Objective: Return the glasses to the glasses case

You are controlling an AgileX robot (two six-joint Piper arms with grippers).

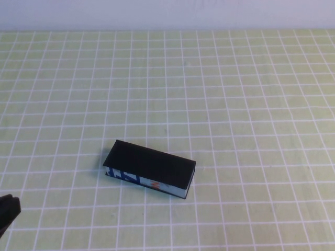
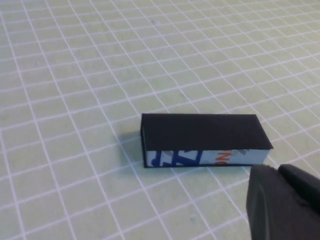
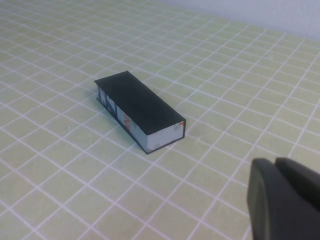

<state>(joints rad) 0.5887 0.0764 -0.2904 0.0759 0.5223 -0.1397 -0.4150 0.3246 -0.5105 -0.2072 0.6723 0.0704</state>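
Observation:
The glasses case is a black box with its flap lid closed, lying on the checked table near the middle front. Its white side with blue and orange print faces the robot. It also shows in the left wrist view and in the right wrist view. The glasses are out of view. My left gripper is at the front left edge, well left of the case; its jaws are shut and empty in the left wrist view. My right gripper is shut and empty, away from the case, and is not in the high view.
The table is covered by a light green cloth with a white grid. A pale wall runs along the far edge.

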